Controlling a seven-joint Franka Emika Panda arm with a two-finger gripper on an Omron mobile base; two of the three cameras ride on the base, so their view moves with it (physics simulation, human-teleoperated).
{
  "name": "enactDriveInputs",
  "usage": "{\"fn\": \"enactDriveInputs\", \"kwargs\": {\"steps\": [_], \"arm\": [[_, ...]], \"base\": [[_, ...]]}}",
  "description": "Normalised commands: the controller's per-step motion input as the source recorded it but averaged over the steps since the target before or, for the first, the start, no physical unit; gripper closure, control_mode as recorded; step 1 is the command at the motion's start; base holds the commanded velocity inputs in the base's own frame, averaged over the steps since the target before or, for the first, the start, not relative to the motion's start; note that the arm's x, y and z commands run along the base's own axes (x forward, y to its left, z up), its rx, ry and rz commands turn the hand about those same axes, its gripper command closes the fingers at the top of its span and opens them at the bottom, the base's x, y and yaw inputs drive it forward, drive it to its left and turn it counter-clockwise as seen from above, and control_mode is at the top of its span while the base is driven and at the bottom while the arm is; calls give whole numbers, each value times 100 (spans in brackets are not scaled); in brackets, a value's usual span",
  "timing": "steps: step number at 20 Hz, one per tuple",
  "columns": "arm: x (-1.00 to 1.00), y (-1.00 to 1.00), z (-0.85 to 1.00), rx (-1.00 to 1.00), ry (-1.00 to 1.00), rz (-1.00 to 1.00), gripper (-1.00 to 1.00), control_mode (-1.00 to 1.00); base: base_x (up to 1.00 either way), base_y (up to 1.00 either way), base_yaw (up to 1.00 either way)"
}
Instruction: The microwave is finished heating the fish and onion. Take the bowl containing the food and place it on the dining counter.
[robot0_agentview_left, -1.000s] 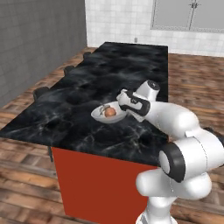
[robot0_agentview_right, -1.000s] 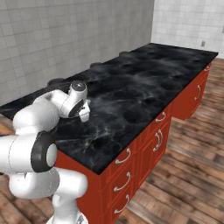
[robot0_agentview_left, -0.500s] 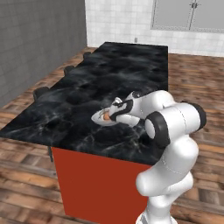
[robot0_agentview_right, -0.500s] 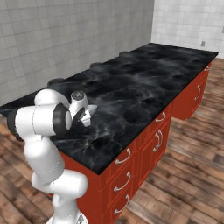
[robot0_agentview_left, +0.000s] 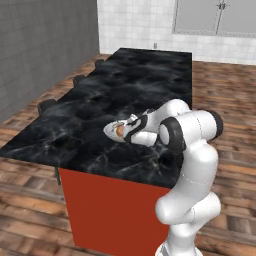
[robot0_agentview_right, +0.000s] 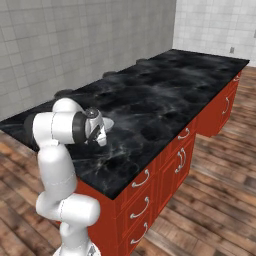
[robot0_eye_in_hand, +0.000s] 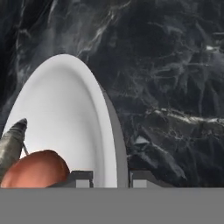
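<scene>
I have the claw (robot0_eye_in_hand: 111, 178) pinched on the rim of the bowl (robot0_eye_in_hand: 65, 118), which looks stiff, smooth and slippery, above the black surface (robot0_agentview_left: 145, 75).

White bowl (robot0_eye_in_hand: 65, 118) holding orange-red onion (robot0_eye_in_hand: 37, 170) and fish (robot0_eye_in_hand: 12, 142) on black counter (robot0_agentview_left: 125, 90)

bowl (robot0_eye_in_hand: 65, 118): light grey-white, plain
onion (robot0_eye_in_hand: 37, 170): orange-red, glossy
fish (robot0_eye_in_hand: 11, 144): mottled grey-beige
surface (robot0_agentview_left: 115, 90): glossy black, pale marble veins; red sides
floor (robot0_agentview_right: 210, 200): brown wood planks
</scene>
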Motion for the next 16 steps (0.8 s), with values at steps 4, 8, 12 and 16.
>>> {"fn": "enactDriveInputs", "kwargs": {"steps": [4,8,12,16], "arm": [[48,0,-28,-4,1,-4,100,-100],[0,0,6,0,6,0,-100,-100],[-45,-18,65,4,1,-5,-100,-100],[-93,-36,85,2,0,-1,-100,-100]], "base": [[0,0,0],[0,0,0],[0,0,0],[0,0,0]]}}
